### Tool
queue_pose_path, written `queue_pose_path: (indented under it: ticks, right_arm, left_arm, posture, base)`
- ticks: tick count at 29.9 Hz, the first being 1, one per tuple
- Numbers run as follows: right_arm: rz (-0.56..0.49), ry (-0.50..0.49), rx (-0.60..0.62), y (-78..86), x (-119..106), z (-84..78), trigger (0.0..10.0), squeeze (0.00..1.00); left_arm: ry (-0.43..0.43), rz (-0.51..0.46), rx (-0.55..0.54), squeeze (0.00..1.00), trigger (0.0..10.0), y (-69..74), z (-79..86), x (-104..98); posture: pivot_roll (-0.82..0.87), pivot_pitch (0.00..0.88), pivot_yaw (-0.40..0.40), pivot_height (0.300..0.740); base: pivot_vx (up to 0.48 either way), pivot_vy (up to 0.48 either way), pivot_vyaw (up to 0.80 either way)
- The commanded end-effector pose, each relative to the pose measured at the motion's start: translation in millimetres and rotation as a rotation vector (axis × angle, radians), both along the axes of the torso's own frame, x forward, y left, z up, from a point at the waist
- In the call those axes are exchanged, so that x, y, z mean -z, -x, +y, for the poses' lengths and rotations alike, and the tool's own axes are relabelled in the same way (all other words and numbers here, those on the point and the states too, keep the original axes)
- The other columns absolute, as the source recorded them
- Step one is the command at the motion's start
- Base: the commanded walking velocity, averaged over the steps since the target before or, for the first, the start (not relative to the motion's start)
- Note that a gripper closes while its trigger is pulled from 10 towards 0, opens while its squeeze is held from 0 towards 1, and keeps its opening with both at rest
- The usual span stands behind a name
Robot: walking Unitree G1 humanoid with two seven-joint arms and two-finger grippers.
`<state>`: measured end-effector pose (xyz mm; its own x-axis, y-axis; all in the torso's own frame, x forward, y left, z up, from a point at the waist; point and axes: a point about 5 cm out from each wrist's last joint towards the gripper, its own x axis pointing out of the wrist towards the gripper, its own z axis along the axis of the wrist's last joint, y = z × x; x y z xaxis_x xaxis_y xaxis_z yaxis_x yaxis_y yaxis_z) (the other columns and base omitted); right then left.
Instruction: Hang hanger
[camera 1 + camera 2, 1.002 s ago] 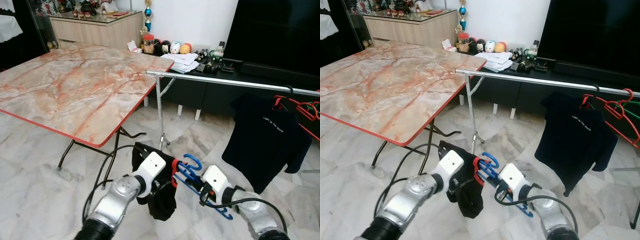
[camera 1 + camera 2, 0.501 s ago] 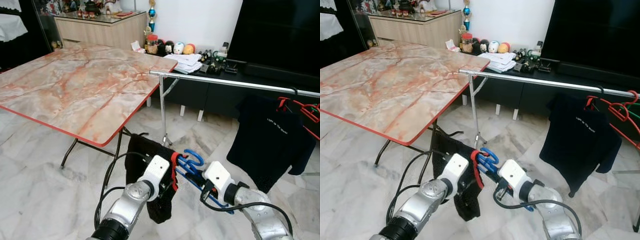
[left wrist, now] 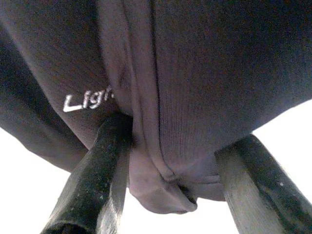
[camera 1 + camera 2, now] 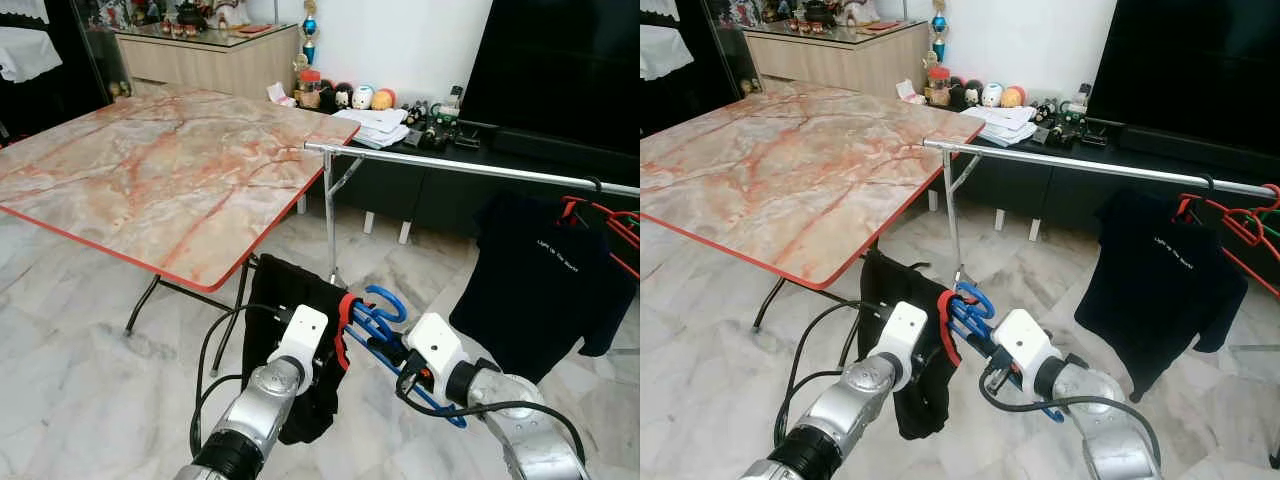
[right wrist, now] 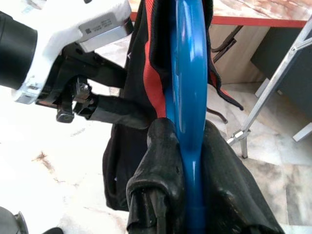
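— Low before the robot, what's being held?

— A blue hanger (image 4: 385,325) with a black shirt (image 4: 290,345) partly on it, held between the two arms, below the rail (image 4: 470,168) and near its post.

— How are the grippers set?

— The right gripper (image 5: 183,161) is clamped on the hanger's blue bar. The left gripper (image 3: 170,161) has its fingers (image 3: 97,165) either side of a fold of the shirt, open around the cloth.

— Which step is this?

— My guess: working the hanger into the shirt's neck, not yet hung. The hook sits under the bar.

— And next?

— Likely getting the rest of the shirt onto the hanger, then a lift so the hook clears the rail, then a set-down on the bare stretch between the post and the shirt already hanging (image 4: 545,280). The table (image 4: 150,170) edge is near on the left, so watch the trailing cloth.
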<state>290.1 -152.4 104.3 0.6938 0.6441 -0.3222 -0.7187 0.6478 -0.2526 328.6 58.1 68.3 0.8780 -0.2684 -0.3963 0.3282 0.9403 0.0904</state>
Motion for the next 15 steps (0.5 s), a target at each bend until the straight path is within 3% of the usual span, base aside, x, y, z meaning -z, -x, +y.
queue_pose_path:
  ticks: [1,4,5,7,8,9,15]
  right_arm:
    - [-0.046,-0.037,-0.010,0.1,-13,4.9,0.0,0.00]
    - [-0.036,-0.059,0.006,1.0,-14,5.5,0.0,0.00]
    - [-0.027,-0.069,0.009,1.4,-13,6.2,0.0,0.00]
    - [-0.026,-0.070,0.011,1.5,-13,6.4,0.0,0.00]
    - [-0.025,-0.071,0.010,1.9,-14,6.6,0.0,0.00]
    - [-0.027,-0.075,0.012,2.2,-15,6.5,0.0,0.00]
    - [-0.031,-0.084,0.017,2.9,-20,4.7,0.0,0.00]
  left_arm:
    - [0.041,-0.006,-0.022,0.00,10.0,-2.1,-2.1,-2]
    - [0.166,0.006,0.034,0.00,10.0,-0.7,-13.4,-6]
    - [0.162,-0.011,0.120,0.00,10.0,1.5,-21.9,-9]
    - [0.139,-0.025,0.133,0.00,10.0,1.6,-22.9,-9]
    - [0.127,-0.028,0.123,0.00,6.1,1.0,-22.5,-9]
    - [0.124,-0.033,0.099,0.00,0.0,-0.2,-20.7,-9]
    - [0.124,-0.050,0.057,0.00,0.0,-3.5,-15.9,-10]
  posture:
    - [0.06,0.000,0.009,0.740]
    - [0.06,0.000,0.009,0.740]
    - [0.07,0.000,0.007,0.740]
    - [0.07,0.000,0.008,0.740]
    - [0.07,0.000,0.007,0.740]
    - [0.07,0.000,0.006,0.740]
    - [0.07,0.000,0.008,0.740]
  base:
    - [0.000,0.000,0.00]
    - [0.000,0.000,0.00]
    - [0.000,0.000,0.00]
    - [0.000,0.000,0.00]
    - [0.000,0.000,0.00]
    - [0.000,0.000,0.00]
    - [0.000,0.000,0.00]
